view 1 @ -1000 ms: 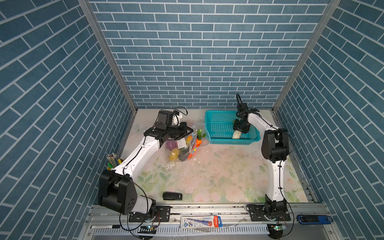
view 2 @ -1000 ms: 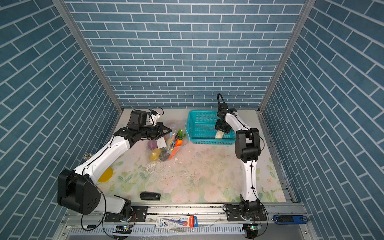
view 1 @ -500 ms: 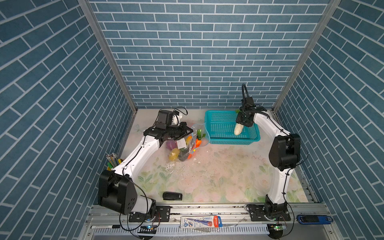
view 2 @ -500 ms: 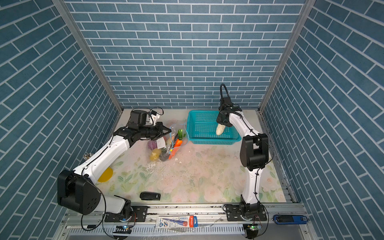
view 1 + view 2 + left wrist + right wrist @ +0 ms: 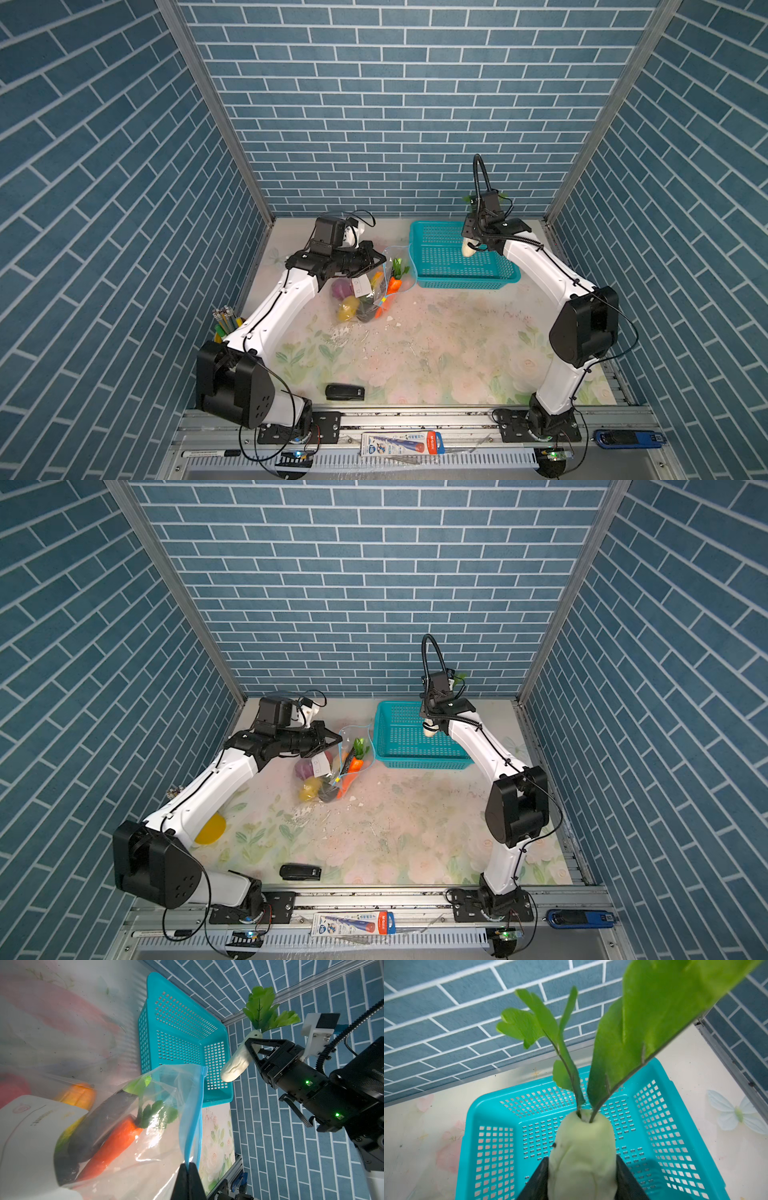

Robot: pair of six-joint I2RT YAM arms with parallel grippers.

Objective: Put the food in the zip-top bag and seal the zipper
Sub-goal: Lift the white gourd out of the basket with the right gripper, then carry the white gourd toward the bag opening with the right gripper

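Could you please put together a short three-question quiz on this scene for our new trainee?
1. True or false: the right gripper holds the white radish by its green leaves.
2. What is pinched by the left gripper? A: the zipper strip; B: the orange carrot; C: the rim of the teal basket.
3. In one word: is the mouth of the zip-top bag open or sealed?
Key: 1 false, it clamps the radish's white body; 2 A; 3 open.
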